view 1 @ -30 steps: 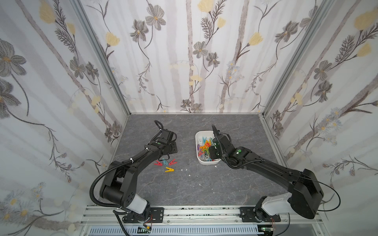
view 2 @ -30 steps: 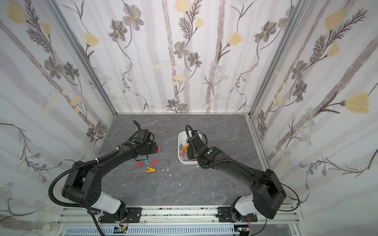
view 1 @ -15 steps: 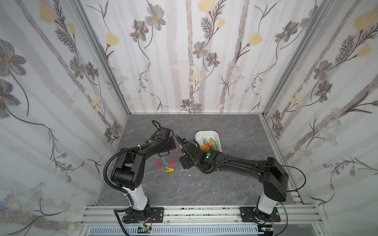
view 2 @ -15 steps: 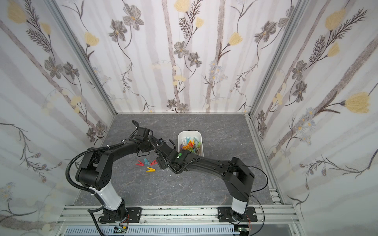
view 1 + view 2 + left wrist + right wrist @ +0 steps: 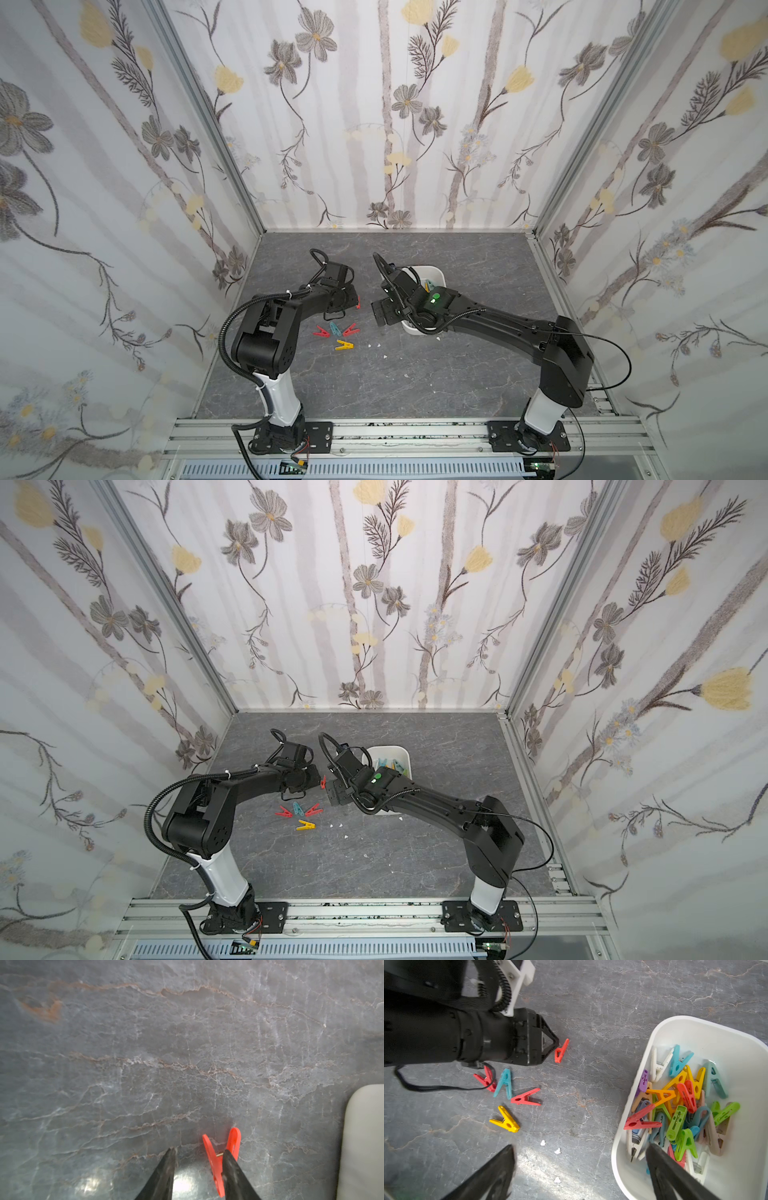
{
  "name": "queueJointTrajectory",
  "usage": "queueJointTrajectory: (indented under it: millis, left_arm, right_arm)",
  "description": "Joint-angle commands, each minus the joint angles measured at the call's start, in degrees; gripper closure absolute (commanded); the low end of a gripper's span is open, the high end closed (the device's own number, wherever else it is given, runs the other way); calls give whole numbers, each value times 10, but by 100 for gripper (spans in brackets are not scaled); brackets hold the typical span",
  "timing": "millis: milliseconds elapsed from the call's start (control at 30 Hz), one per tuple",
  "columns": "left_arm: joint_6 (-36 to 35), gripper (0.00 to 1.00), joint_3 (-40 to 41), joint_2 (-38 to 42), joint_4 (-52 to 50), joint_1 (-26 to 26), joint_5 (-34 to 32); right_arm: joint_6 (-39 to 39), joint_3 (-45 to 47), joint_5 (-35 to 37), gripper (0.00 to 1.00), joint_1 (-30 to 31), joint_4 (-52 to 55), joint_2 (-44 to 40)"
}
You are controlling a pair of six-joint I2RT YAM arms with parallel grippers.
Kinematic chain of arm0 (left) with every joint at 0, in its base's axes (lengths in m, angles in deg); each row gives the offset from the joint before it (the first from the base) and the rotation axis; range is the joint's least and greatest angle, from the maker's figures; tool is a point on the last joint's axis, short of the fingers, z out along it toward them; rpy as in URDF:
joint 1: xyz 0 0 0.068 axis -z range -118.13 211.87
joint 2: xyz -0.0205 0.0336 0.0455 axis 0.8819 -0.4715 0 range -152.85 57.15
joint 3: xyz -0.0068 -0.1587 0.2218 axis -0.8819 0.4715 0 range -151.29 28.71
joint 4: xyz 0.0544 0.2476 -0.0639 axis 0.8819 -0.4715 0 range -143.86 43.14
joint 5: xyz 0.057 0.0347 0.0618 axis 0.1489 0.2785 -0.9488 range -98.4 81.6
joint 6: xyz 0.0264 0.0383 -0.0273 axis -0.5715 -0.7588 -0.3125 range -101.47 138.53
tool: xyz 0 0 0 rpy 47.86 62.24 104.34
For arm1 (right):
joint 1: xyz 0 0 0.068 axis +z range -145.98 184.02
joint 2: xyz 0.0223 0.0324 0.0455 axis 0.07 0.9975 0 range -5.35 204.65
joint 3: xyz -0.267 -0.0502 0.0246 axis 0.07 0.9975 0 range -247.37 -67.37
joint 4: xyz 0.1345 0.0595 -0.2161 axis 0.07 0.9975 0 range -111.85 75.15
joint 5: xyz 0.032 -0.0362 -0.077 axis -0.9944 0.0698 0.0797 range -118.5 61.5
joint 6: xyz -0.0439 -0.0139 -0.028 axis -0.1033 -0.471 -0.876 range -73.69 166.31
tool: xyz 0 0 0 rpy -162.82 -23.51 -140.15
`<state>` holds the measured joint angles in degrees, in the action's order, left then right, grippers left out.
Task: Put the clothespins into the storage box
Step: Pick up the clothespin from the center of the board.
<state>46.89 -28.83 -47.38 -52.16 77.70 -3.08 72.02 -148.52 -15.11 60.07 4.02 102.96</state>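
your left gripper (image 5: 198, 1150), jaws half apart, had the red peg (image 5: 216, 1165) lengthwise against one finger (image 5: 232, 1174), box (image 5: 363, 1136) to its right; right gripper (image 5: 581, 1145) gaped empty.

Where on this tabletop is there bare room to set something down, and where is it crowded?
Free: the near stretch of the grey marble-look tabletop between the two arm bases, and the far strip between the white plastic storage box and the back wall. Crowded: beside the box, where loose coloured clothespins lie by the left gripper and right gripper.
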Motion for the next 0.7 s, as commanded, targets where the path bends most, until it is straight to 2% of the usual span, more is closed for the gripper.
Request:
queueJointTrajectory:
  millis: [0,100,233,433,600,667]
  left_arm:
    - [5,61,-8,-11,12,1,-9]
    - [1,65,-16,-22,8,3,-13]
    - [-11,79,-26,-32,-10,10,-33]
    - [-31,93,-42,-36,-42,29,-59]
    - [-42,100,-49,-18,-66,34,-70]
    - [-43,100,-54,-3,-75,38,-68]
  right_arm:
    - [21,4,3,7,-2,-9,-4]
    - [34,9,-4,11,-4,-9,-2]
    - [42,14,-7,11,-4,-13,-5]
    - [43,17,-3,11,-6,-16,-7]
    - [47,29,0,11,-9,-22,-17]
    - [52,36,0,12,-13,-27,-25]
